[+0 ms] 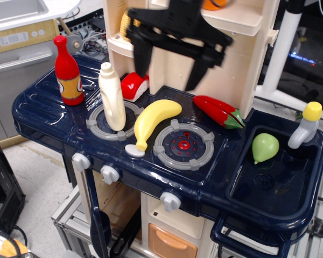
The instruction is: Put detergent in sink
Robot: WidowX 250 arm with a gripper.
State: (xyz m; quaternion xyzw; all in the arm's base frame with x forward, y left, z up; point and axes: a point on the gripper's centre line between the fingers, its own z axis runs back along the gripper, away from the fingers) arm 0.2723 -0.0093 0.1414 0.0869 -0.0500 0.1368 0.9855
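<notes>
The detergent, a plain cream-white bottle, stands upright on the left burner. The sink, a deep navy basin with a round drain, is at the right with a grey yellow-capped faucet at its far corner. My gripper is black, blurred by motion, open and empty, with its fingers pointing down. It hangs above the banana, to the upper right of the detergent and apart from it.
A red bottle with an orange label stands left of the detergent. A red-and-white toy lies behind it. A red chili lies by the right burner. A green pear lies in the sink. Cream shelves rise behind.
</notes>
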